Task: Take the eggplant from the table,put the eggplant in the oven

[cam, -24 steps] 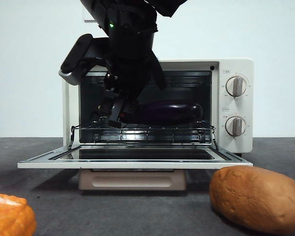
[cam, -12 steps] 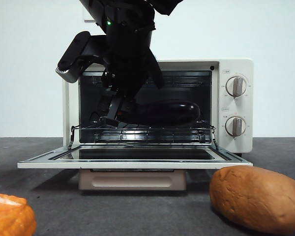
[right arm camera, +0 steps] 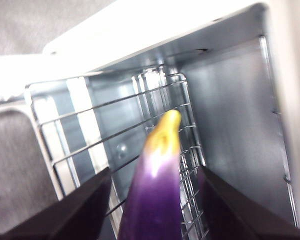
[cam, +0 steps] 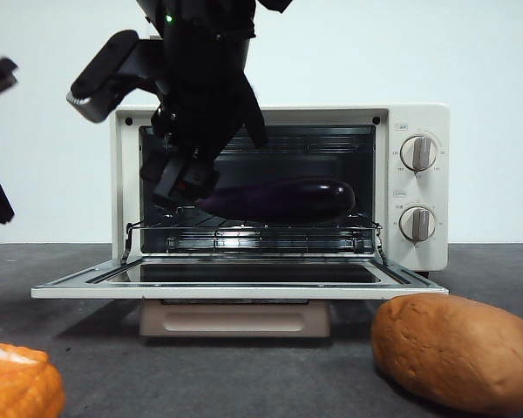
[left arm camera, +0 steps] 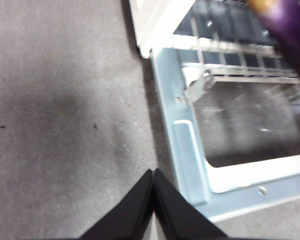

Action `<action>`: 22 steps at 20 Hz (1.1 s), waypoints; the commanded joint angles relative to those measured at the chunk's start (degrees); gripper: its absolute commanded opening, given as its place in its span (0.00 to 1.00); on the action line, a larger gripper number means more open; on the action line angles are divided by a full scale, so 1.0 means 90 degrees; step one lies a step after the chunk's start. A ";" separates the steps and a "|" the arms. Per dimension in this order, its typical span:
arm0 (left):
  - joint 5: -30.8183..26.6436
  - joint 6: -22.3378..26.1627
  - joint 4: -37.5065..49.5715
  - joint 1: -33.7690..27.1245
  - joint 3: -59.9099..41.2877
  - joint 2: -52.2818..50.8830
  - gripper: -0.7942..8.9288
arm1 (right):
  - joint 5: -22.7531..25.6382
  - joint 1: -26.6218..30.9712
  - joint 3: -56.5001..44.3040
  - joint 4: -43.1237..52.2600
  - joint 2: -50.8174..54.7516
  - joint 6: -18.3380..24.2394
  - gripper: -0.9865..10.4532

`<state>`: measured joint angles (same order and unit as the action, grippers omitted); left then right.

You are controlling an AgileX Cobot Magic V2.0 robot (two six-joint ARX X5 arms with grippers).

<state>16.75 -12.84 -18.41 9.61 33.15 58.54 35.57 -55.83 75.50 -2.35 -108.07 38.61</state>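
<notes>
Right gripper: we found the right gripper [cam: 185,181] hanging at the left of the oven mouth, its jaws spread wide and holding nothing. In its wrist view [right arm camera: 152,200] the two jaws stood on either side of the eggplant, with a gap visible on each side.

Eggplant: we saw the eggplant [cam: 283,198] lying lengthwise on the wire rack inside the oven, rounded end to the right and narrower end toward the gripper. From the right wrist [right arm camera: 156,187] it showed glossy purple with a yellowish tip pointing toward the left side of the cavity.

Wire rack: the wire rack [cam: 253,233] sat level across the cavity, under the eggplant.

Oven: we noted the oven [cam: 414,187] with its door [cam: 240,280] dropped flat toward the camera and two knobs [cam: 417,152] stacked on the right panel.

Left gripper: we saw the left gripper [left arm camera: 153,177] with its jaws pressed together and empty, above the table beside a corner of the open door. The blurred dark shape at the left edge of the front view may be this arm; we could not tell.

Table: on the table [cam: 331,374] a sweet potato [cam: 458,351] lay in front at the right, and a rounded orange object [cam: 19,381] at the lower left corner.
</notes>
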 commanded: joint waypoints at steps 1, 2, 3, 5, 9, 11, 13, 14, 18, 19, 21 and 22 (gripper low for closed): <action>0.0027 0.0012 0.0311 0.0012 0.0029 0.0461 0.09 | 0.0000 -0.0126 0.0163 0.0066 0.0209 -0.0682 0.27; 0.0027 0.0015 0.0420 0.0012 0.0029 0.0680 0.09 | 0.0000 -0.0158 0.0163 0.0049 0.0374 -0.0811 0.26; 0.0027 0.0015 0.0493 0.0012 0.0029 0.0848 0.09 | -0.0002 -0.0187 0.0163 0.0010 0.0508 -0.0852 0.23; 0.0068 0.0019 0.0634 0.0012 0.0029 0.1205 0.09 | -0.0007 -0.0274 0.0163 -0.0185 0.0874 -0.0925 0.18; 0.0571 0.0075 0.0860 0.0012 0.0029 0.1858 0.09 | -0.0073 -0.0442 0.0163 -0.0680 0.1717 -0.1375 0.11; 0.0646 0.0187 0.0860 0.0012 0.0029 0.2040 0.09 | -0.0231 -0.0452 0.0160 -0.0925 0.2059 -0.1537 0.09; 0.0646 0.0299 0.0860 0.0010 0.0029 0.2215 0.09 | -0.0374 -0.0454 0.0160 -0.1151 0.2419 -0.1707 0.09; 0.0651 0.0345 0.0862 0.0010 0.0029 0.2288 0.09 | -0.0420 -0.0454 0.0160 -0.1239 0.2567 -0.1768 0.09; 0.0979 0.0495 0.0874 0.0010 0.0032 0.2584 0.09 | -0.0457 -0.0454 0.0160 -0.1651 0.3242 -0.1904 0.09; 0.1178 0.0563 0.0877 0.0010 0.0032 0.2664 0.09 | -0.0457 -0.0454 0.0160 -0.1785 0.3439 -0.1909 0.09; 0.1433 0.0670 0.0882 0.0010 0.0032 0.2761 0.09 | -0.0454 -0.0454 0.0160 -0.1994 0.3733 -0.1911 0.09; 0.1564 0.0750 0.0879 0.0000 0.0032 0.2815 0.09 | -0.0454 -0.0454 0.0160 -0.2140 0.3917 -0.1911 0.09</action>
<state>29.80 -8.29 -10.81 9.61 33.15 82.72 31.51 -59.20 75.53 -21.32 -72.97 22.59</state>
